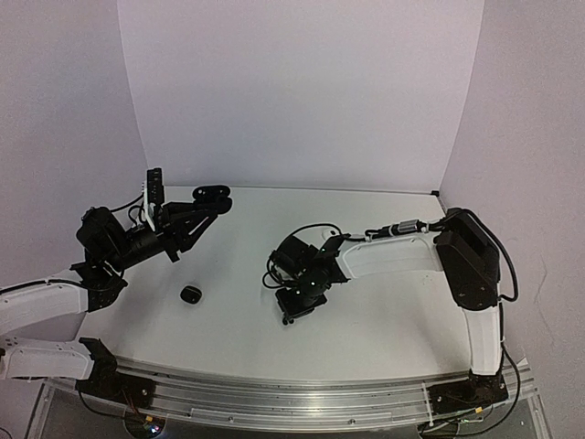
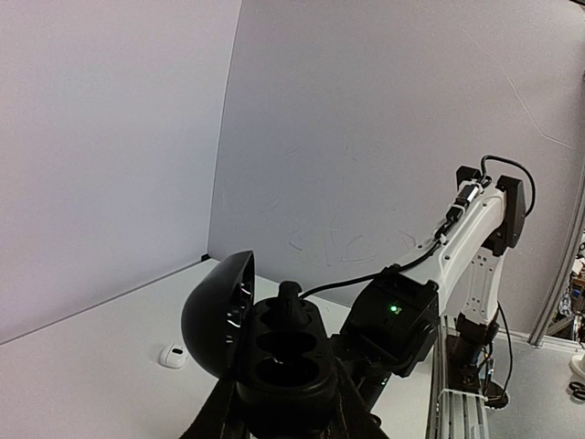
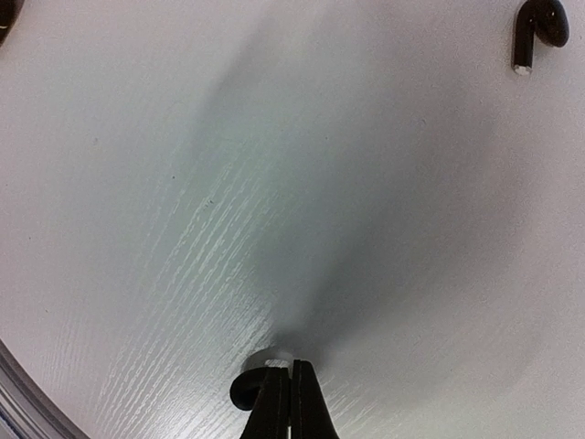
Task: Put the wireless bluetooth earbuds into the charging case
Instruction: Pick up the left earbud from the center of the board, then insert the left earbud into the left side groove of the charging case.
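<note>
**Two pincers shut, one case open in the air**

Left side: left pincer (image 2: 283,416) closed narrowly on the black charging case (image 2: 285,366). Case gripped low on its body between both fingers and held high above the white table (image 2: 82,366). Lid (image 2: 218,315) hinged open, standing to the left in the left wrist view. Two round wells in the case body, facing up. One dark stub (image 2: 290,297) upright at the far end of the body; cannot tell whether earbud or part of the case. Down on the table, left of the case, a small white rounded item (image 2: 172,355), too small to call bud or case.

Right side: right pincer (image 3: 285,380) pointing straight down at the table, jaws pressed together with no gap showing. At the very tips, a black earbud (image 3: 243,391) with a pale end, on the table, touching the fingertips and curling out to their left. Cannot tell whether pinched between them or merely touched. A second black earbud (image 3: 539,27) loose on the table, well apart, at the upper right of the right wrist view, with a pale tip on its stem.

From overhead: between the two arms, on the table, a small dark rounded item (image 1: 191,294), near neither pincer; bud or case unclear.
</note>
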You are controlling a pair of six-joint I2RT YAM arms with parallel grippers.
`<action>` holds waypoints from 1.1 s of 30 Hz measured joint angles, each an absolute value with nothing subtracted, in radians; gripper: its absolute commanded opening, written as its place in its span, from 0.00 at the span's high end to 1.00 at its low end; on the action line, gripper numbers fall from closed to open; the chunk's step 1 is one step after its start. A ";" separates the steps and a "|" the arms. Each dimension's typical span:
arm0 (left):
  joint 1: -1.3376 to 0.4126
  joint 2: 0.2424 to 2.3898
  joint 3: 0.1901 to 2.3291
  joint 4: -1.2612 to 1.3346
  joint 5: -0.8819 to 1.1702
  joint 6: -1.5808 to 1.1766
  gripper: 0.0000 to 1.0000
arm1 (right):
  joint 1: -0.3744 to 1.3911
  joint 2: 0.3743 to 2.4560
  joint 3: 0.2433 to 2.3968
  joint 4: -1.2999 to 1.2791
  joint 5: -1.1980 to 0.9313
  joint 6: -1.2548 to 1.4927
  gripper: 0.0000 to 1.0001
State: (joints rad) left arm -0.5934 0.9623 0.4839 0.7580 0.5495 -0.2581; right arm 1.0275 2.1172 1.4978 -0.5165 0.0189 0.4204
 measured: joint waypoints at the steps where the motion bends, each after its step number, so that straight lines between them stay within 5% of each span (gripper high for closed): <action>1: -0.593 0.962 0.484 0.758 0.550 -0.258 1.00 | 1.028 2.115 1.496 -0.517 0.019 0.421 1.00; 21: -0.593 0.962 0.484 0.757 0.545 -0.239 1.00 | 1.040 2.012 1.445 -0.473 0.129 0.401 1.00; 33: -0.593 0.983 0.484 0.759 0.476 -0.237 1.00 | 1.160 1.702 1.597 -0.153 0.422 0.006 1.00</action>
